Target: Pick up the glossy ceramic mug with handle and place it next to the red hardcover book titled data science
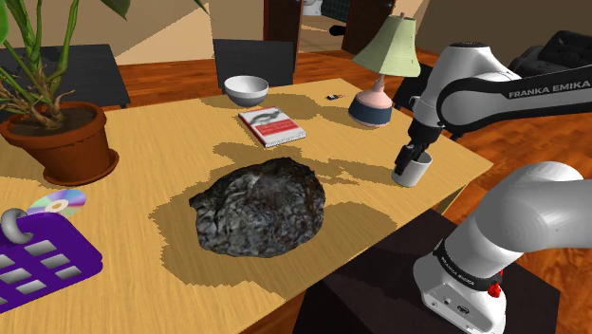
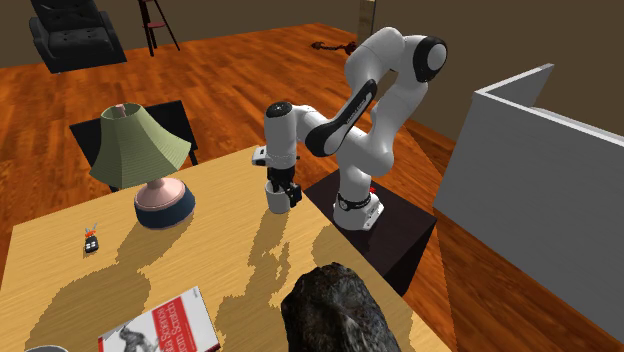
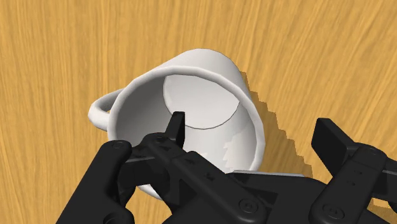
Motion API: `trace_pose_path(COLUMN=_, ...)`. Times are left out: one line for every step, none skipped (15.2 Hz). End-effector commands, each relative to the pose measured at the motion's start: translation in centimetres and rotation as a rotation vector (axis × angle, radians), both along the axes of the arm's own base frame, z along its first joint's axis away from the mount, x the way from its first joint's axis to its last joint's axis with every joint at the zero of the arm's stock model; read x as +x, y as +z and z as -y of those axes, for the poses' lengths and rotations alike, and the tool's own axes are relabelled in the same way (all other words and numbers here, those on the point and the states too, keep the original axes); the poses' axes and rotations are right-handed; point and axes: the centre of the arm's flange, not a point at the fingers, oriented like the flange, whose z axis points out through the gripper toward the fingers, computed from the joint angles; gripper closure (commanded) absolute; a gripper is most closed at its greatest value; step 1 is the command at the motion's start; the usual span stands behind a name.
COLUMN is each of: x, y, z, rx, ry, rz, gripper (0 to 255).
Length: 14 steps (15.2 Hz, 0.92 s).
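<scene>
A white glossy mug (image 3: pixel 191 89) with a loop handle (image 3: pixel 100 112) stands upright on the wooden table, near the edge closest to the stand. My gripper (image 3: pixel 254 137) is lowered over its rim and open. One finger (image 3: pixel 177 129) reaches inside the cup, the other finger (image 3: pixel 332 143) hangs outside, and the mug's wall stands between them without being clasped. In the shoulder view the mug (image 1: pixel 412 172) sits under the gripper (image 1: pixel 417 154). The red-and-white book (image 1: pixel 271 125) lies flat further along the table, toward that view's left. The second exterior view has the mug (image 2: pixel 273 197) and the book (image 2: pixel 165 325).
A dark rock (image 1: pixel 258 207) fills the table's middle. A green-shaded lamp (image 1: pixel 384 81) stands close to the mug, a white bowl (image 1: pixel 246 90) beyond the book. A potted plant (image 1: pixel 62 142), a disc (image 1: pixel 57 201) and a purple basket (image 1: pixel 38 256) occupy the far end.
</scene>
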Motion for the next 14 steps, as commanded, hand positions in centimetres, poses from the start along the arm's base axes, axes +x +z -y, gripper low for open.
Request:
trace_pose_path(x=0.00, y=-0.01, z=0.00, rx=0.000, ry=0.000, rz=0.000, gripper=0)
trace_pose_path(x=0.00, y=0.00, z=0.00, rx=0.000, ry=0.000, rz=0.000, gripper=0)
trace_pose_path(x=0.00, y=0.00, z=0.00, rx=0.000, ry=0.000, rz=0.000, gripper=0)
trace_pose_path(x=0.00, y=0.00, z=0.00, rx=0.000, ry=0.000, rz=0.000, gripper=255)
trace_pose_path(x=0.00, y=0.00, z=0.00, rx=0.000, ry=0.000, rz=0.000, gripper=255)
trace_pose_path(x=0.00, y=0.00, z=0.00, rx=0.000, ry=0.000, rz=0.000, gripper=255)
trace_pose_path(x=0.00, y=0.00, z=0.00, rx=0.000, ry=0.000, rz=0.000, gripper=255)
trace_pose_path(x=0.00, y=0.00, z=0.00, rx=0.000, ry=0.000, rz=0.000, gripper=255)
trace_pose_path(x=0.00, y=-0.01, z=0.00, rx=0.000, ry=0.000, rz=0.000, gripper=255)
trace_pose_path(x=0.00, y=-0.01, z=0.00, rx=0.000, ry=0.000, rz=0.000, gripper=255)
trace_pose_path(x=0.00, y=-0.01, z=0.01, rx=0.000, ry=0.000, rz=0.000, gripper=255)
trace_pose_path(x=0.00, y=-0.01, z=0.01, rx=0.000, ry=0.000, rz=0.000, gripper=255)
trace_pose_path(x=0.00, y=-0.01, z=0.00, rx=0.000, ry=0.000, rz=0.000, gripper=255)
trace_pose_path(x=0.00, y=0.52, z=0.00, rx=0.000, ry=0.000, rz=0.000, gripper=255)
